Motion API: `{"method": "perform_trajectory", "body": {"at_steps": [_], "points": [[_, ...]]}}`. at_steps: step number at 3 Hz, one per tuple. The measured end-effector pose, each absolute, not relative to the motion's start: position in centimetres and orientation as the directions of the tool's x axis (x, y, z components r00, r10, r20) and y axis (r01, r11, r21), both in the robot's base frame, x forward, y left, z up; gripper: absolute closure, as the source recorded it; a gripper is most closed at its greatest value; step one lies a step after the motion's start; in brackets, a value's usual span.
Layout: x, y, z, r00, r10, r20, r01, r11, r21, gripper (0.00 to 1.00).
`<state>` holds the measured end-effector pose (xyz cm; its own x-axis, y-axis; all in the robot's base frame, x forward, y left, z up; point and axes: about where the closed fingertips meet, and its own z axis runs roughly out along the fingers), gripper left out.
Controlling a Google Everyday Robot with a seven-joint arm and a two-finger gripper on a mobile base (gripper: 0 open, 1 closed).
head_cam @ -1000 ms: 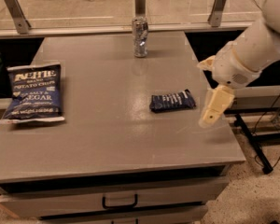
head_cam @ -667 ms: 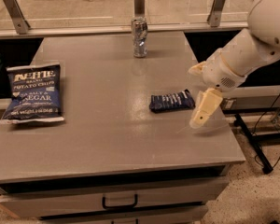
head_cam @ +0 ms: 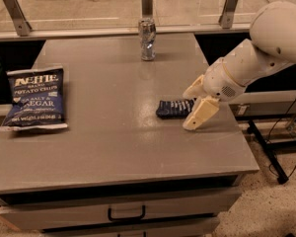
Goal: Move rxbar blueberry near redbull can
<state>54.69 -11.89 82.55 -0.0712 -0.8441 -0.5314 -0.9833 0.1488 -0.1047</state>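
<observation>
One gripper [head_cam: 187, 109], jaws spread, beside rxbar blueberry [head_cam: 171, 108], redbull can [head_cam: 147, 38] well apart

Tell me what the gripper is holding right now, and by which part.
Nothing is held. The gripper is open at the right end of the rxbar blueberry, which lies flat on the table.

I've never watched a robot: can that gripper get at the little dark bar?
Probably yes: the gripper is open at the right end of the rxbar blueberry, with nothing between them; the chip bag and redbull can stand well away.
</observation>
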Motion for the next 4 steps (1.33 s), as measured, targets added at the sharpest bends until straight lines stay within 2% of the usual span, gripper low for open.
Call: {"method": "perform_trajectory", "body": {"at_steps": [2, 3, 4], "points": [[54.6, -11.6, 83.1, -0.072, -0.84, -0.538, -0.984, 0.147, -0.099, 0.88], [54.0, -12.8, 86.3, -0.078, -0.836, -0.543, -0.976, 0.175, -0.129, 1.0], [54.6, -16.1, 92.2, -0.072, -0.835, -0.546, -0.942, 0.237, -0.239, 1.0]]}}
